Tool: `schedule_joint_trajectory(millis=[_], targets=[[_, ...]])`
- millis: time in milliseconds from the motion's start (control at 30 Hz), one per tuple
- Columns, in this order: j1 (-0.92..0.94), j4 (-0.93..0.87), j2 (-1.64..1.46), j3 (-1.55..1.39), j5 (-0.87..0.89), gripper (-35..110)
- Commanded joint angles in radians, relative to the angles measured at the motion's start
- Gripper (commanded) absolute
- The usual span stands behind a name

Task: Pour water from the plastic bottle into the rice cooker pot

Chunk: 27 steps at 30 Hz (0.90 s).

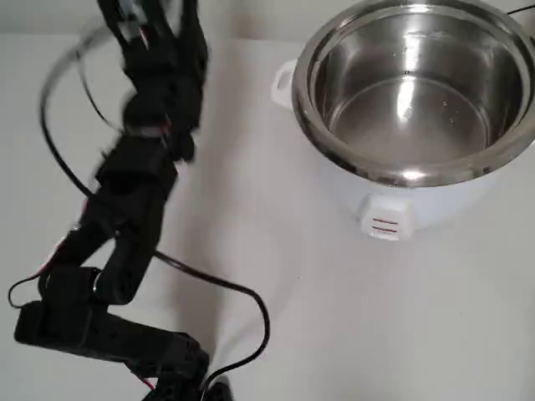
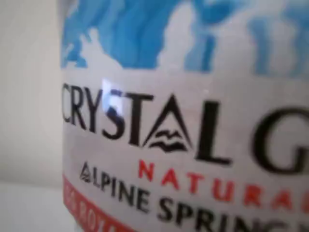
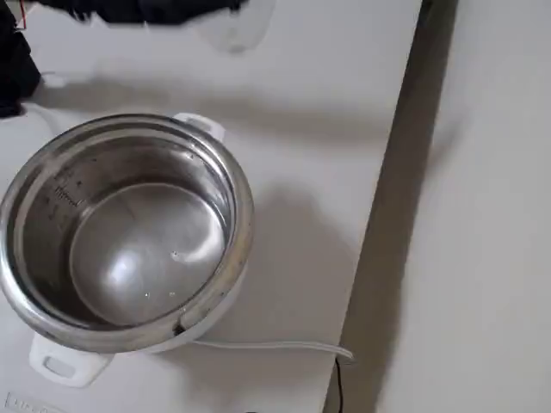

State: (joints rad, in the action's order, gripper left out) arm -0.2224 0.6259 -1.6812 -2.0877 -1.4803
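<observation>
The plastic bottle (image 2: pixel 183 121) is pressed close to the wrist camera, its white, blue and red label filling that view. In the fixed view the bottle (image 3: pixel 232 27) is a blurred clear shape in the air at the top edge, held by my black gripper (image 3: pixel 176 9). Seen from overhead, the gripper (image 1: pixel 159 33) is motion-blurred at the top left, well to the left of the cooker. The rice cooker pot (image 1: pixel 306 96) is a shiny steel bowl in a white body, open on top; its rim (image 3: pixel 242 215) also shows in the fixed view. Water cannot be made out.
In the overhead view the arm's base (image 1: pixel 92 330) sits at the lower left, with a black cable (image 1: pixel 242 292) looping across the white table. In the fixed view a white cord (image 3: pixel 267 346) runs from the cooker toward the table's right edge (image 3: pixel 387 215).
</observation>
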Motion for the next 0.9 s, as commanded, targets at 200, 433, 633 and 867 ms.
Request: schedule_joint_trajectory(millis=[200,433,633,867], targets=[[0.014,0.684,0.485,-0.083,0.038,5],[0.003,0.772,0.772,0.112,0.032,8],[0.008,0.704,0.888,0.267,0.037,23],[0.034,0.653,1.094,0.548,0.040,42]])
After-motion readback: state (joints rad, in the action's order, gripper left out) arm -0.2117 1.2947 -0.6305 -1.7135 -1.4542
